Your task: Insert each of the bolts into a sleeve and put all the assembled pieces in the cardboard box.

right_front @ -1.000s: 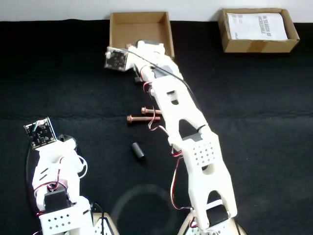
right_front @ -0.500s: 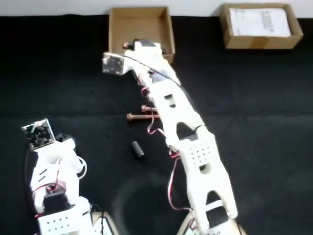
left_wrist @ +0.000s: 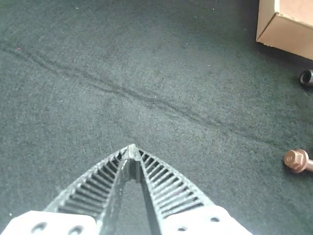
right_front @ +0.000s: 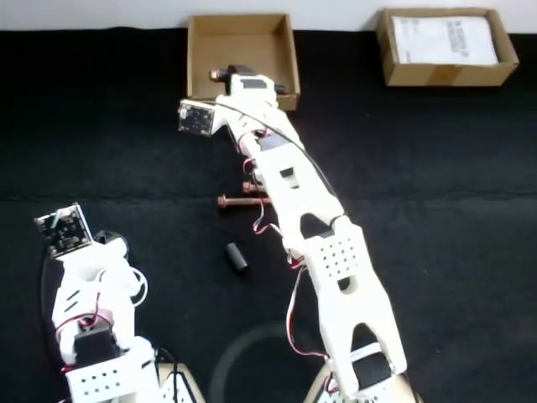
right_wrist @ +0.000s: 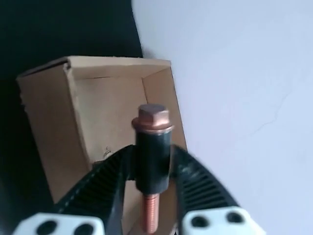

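My right gripper [right_wrist: 152, 159] is opening around an assembled piece [right_wrist: 153, 147], a copper bolt pushed through a black sleeve. It is held level over the open cardboard box [right_wrist: 93, 122]. From above, the right gripper [right_front: 225, 76] hangs over the near wall of that cardboard box [right_front: 239, 46]. Two loose bolts [right_front: 242, 201] lie beside the right arm at mid-table. A loose black sleeve [right_front: 237, 257] lies a little nearer. My left gripper [left_wrist: 131, 151] is shut and empty over bare cloth. A bolt head [left_wrist: 296, 160] and a sleeve [left_wrist: 306, 77] lie off to one side of it.
A second cardboard box [right_front: 443, 49] with a printed sheet in it stands at the back right. The left arm [right_front: 88, 290] sits folded at the front left. A black cloth [right_front: 436, 210] covers the table, and a white wall edge runs behind the boxes.
The right gripper has edged slightly farther over the box's near wall with the assembled piece. The left arm has stayed where it was.
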